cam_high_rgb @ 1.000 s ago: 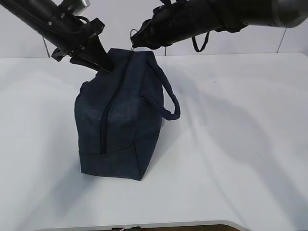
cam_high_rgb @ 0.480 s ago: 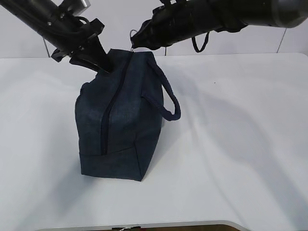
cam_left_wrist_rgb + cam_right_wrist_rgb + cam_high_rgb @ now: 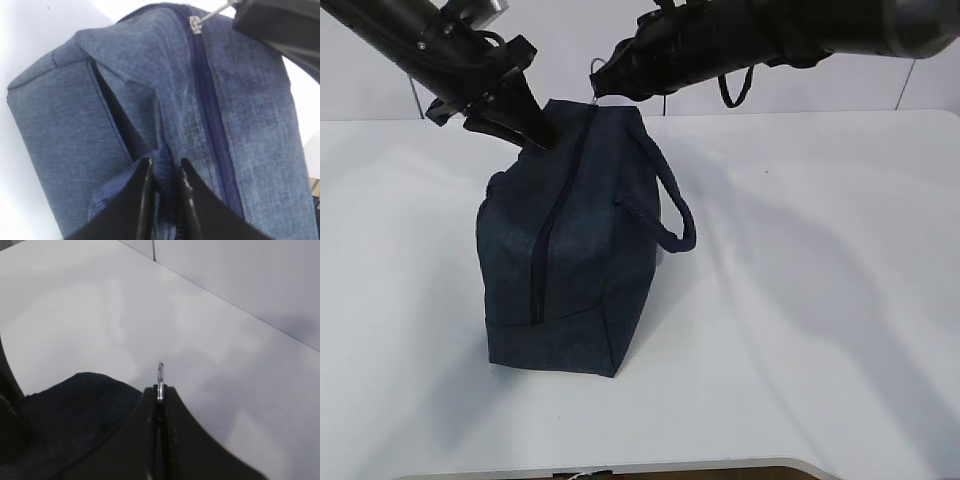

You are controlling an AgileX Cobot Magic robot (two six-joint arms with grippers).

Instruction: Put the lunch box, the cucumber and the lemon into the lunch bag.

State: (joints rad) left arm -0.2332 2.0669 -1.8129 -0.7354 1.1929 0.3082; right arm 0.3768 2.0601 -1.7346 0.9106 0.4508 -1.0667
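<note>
step: zipping bag (image 3: 570, 240), contents unseen | left jaws (image 3: 162, 172): clamped on fabric fold between them | right jaws (image 3: 160, 390): pinched on ring pull (image 3: 160, 374) at their tips | next: likely release; zipper (image 3: 545, 225) looks closed

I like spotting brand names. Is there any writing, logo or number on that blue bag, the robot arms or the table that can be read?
None can be read in any view.
Bag: plain fabric, no label or logo showing.
Zipper ring: bare metal, no marking visible.
Left gripper and right gripper: plain black, no lettering.
Table: blank white.
</note>
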